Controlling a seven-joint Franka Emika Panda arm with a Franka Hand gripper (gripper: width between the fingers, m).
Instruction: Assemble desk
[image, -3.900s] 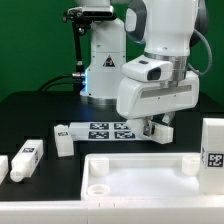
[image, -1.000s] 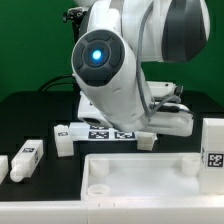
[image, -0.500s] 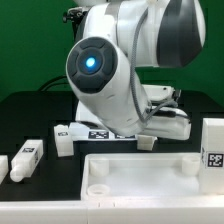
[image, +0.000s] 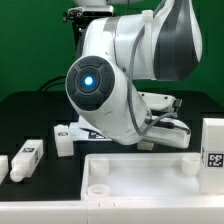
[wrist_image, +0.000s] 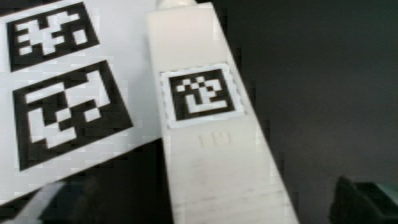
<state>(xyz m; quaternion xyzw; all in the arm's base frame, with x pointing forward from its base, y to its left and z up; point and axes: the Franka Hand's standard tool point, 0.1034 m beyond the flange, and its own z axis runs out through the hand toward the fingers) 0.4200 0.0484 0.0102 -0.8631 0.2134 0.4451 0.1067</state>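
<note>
The arm (image: 110, 90) hid the gripper; whether it was spread or pinching, I could not tell. A leg (wrist_image: 210, 190) lay flat, tag (wrist_image: 199, 97) upward, lengthwise along the marker board (wrist_image: 71, 110), both ends cropped.

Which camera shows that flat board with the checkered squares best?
The wrist view: the marker board shows two tags large and sharp. In the exterior view the arm hides all but a sliver.

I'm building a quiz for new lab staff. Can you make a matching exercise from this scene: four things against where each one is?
Things: 1 tabletop panel; 2 marker board; 3 blue light; 4 upright tagged leg.
Places: A exterior view's right edge; B on the arm; C foreground of the exterior view; D beside a white leg, seen by the wrist view.
Pairs: 1-C; 2-D; 3-B; 4-A.
</note>
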